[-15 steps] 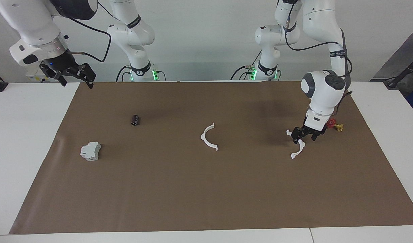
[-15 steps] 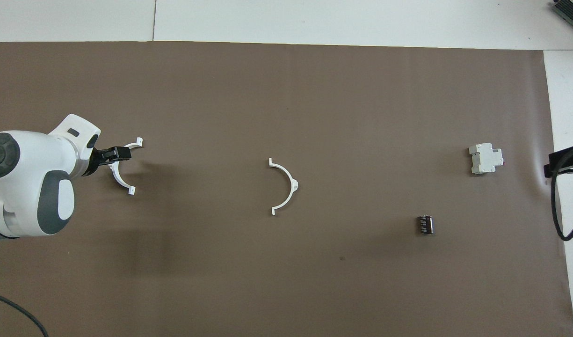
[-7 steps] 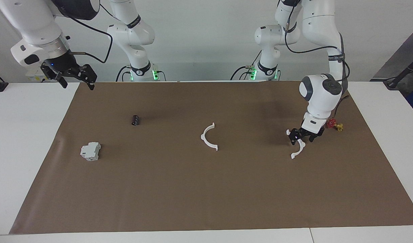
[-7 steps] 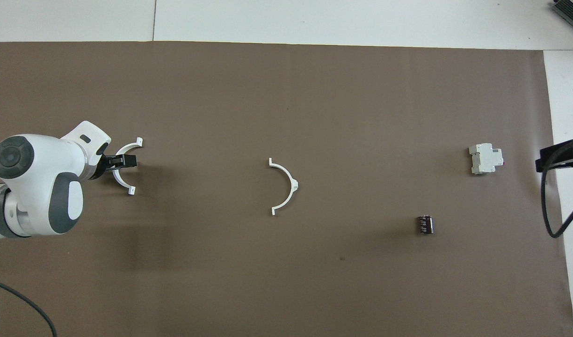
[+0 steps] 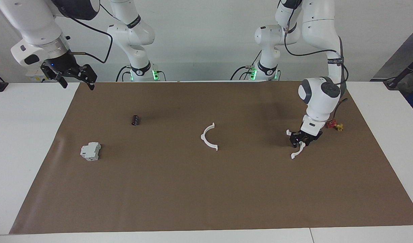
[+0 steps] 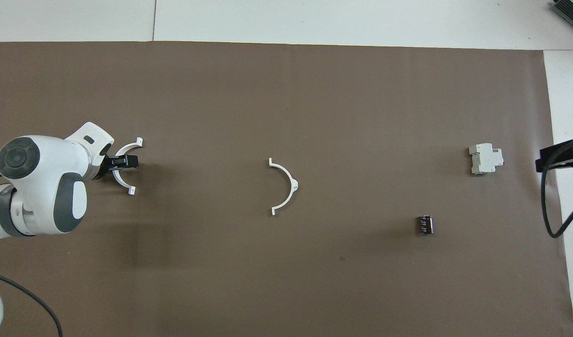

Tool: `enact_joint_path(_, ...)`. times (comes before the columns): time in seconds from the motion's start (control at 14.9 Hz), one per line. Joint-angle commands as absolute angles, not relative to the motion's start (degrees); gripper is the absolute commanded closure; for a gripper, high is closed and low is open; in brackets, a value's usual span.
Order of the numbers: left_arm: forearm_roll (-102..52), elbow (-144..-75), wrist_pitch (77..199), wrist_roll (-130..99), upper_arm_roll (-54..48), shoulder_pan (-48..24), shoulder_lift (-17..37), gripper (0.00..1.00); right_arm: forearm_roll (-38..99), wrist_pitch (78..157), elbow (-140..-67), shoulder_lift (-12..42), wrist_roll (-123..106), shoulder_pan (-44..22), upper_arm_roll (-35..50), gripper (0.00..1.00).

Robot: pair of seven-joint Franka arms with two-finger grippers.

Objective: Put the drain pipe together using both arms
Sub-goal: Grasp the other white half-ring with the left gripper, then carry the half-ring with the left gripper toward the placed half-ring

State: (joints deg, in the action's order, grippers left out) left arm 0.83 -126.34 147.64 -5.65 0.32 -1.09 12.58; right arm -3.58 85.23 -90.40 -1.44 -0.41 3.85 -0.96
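Now my left gripper [image 5: 300,141] is down at the half-ring [image 5: 296,145] toward my left arm's end of the mat [image 5: 206,202], fingers straddling its arc; closed on it or not, I cannot tell. Its mate [image 5: 209,137] lies mid-mat, well apart, toward the right arm. Right gripper [image 5: 74,77] waits open over the mat's edge.

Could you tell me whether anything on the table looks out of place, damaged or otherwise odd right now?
Nothing looks damaged or spilled. The two half-rings lie apart on the brown mat: one at mid-table, the other under the left gripper. A grey-white block, a small dark cylinder and a red-and-yellow valve belong to no ring. The right gripper waits, open.
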Motion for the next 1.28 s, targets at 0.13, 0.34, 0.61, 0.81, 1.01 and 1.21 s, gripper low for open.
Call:
enact_joint_path(0.13,1.23,-125.43,144.51,-5.1,0.44,-1.67,12.31,1.0,-2.9,86.4,-91.67,-2.29,-0.35,4.13,-0.88,0.0)
enact_joint_path(0.34,1.14,-120.95,137.4,-5.89,-0.09,-2.89,10.9,1.0,-2.9,86.4,-91.67,-2.29,-0.35,4.13,-0.88,0.0)
enact_joint_path(0.61,1.14,-118.65,133.86,-15.6,-0.09,-12.8,10.02,1.0,-2.9,86.4,-91.67,-2.37,-0.35,4.13,-0.88,0.0)
enact_joint_path(0.81,1.23,-118.83,135.0,-25.83,-0.09,-20.2,10.02,1.0,-2.9,86.4,-91.67,-2.29,-0.35,4.13,-0.88,0.0)
enact_joint_path(1.01,1.14,-119.09,138.85,-31.18,-0.18,-27.13,10.28,1.0,-2.9,86.4,-91.67,-2.29,-0.35,4.13,-0.88,0.0)
enact_joint_path(1.21,1.23,-118.65,142.19,-38.29,-0.09,-34.34,13.17,1.0,-2.9,86.4,-91.67,-2.29,-0.35,4.13,-0.88,0.0)
